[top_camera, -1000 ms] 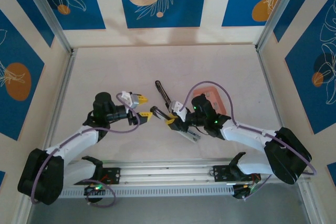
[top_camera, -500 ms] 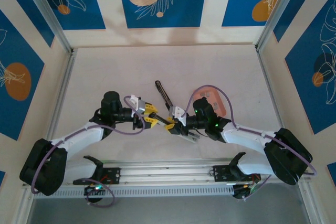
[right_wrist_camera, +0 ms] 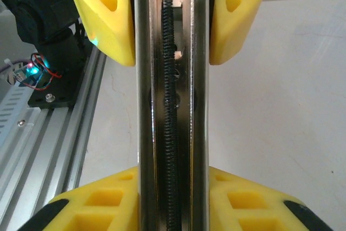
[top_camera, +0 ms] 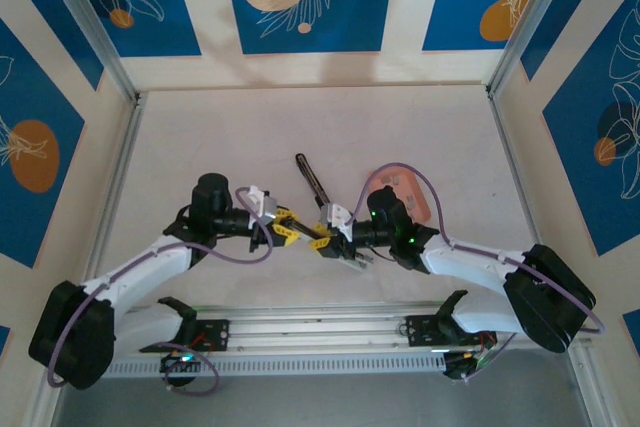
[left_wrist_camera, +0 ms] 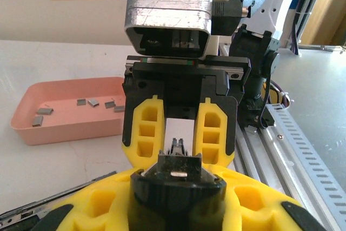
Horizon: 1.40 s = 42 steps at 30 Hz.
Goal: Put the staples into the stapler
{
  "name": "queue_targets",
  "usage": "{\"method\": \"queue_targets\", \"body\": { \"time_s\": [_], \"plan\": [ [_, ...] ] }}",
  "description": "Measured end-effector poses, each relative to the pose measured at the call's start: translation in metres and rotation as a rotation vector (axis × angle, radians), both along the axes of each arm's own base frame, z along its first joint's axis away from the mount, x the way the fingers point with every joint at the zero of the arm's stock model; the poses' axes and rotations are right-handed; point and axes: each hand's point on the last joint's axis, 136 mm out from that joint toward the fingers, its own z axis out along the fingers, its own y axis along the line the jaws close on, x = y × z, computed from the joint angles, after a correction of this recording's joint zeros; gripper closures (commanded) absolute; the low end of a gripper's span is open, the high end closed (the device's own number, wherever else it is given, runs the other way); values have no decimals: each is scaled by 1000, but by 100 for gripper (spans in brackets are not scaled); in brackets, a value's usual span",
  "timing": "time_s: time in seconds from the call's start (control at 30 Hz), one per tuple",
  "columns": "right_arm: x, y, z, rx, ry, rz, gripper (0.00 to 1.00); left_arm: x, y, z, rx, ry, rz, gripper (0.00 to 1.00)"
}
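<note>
Two pincers are clamped on the opened black-and-silver metal stapler (top_camera: 309, 176): left pincer (top_camera: 291, 228), right pincer (top_camera: 326, 240). Dull-grey staples (left_wrist_camera: 94, 101) are kept in the salmon-pink tray (left_wrist_camera: 70, 129); the stapler could be twisted by opposed pulling.

Tray (left_wrist_camera: 32, 128) salmon-pink; staples (left_wrist_camera: 93, 101) dull grey. Stapler (right_wrist_camera: 143, 106) silvery rails, black spring. Right hand (left_wrist_camera: 181, 133) yellow-fingered, black-bodied. Walls (top_camera: 310, 7) blue, white leaf outlines, orange discs. Tabletop (top_camera: 230, 137) off-white.
</note>
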Motion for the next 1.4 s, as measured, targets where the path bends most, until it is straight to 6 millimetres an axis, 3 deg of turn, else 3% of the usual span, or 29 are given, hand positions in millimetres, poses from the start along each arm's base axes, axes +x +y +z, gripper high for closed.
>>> {"method": "queue_targets", "body": {
  "time_s": [0.13, 0.23, 0.5, 0.67, 0.87, 1.07, 1.23, 1.4],
  "plan": [
    [0, -4, 12, 31, 22, -34, 47, -6, 6, 3, 55, -29, 17, 97],
    [1, -8, 24, 56, 64, -81, 42, -10, 13, 4, 117, -42, 31, 96],
    [7, -20, 28, 25, 448, -295, 43, -19, 37, 8, 309, -96, 81, 95],
    [0, -32, 4, -33, 768, -474, 45, -23, 58, -3, 478, -113, 107, 94],
    [-13, -36, -24, -111, 1021, -601, 44, -28, 81, -16, 640, -123, 111, 94],
    [-6, -16, -49, -218, 1175, -665, 44, -24, 99, -28, 776, -127, 126, 94],
    [-3, 7, -58, -292, 1223, -652, 45, -22, 108, -33, 837, -147, 139, 93],
    [4, 26, -70, -358, 1263, -642, 51, -20, 115, -37, 876, -152, 151, 93]
  ]
}}
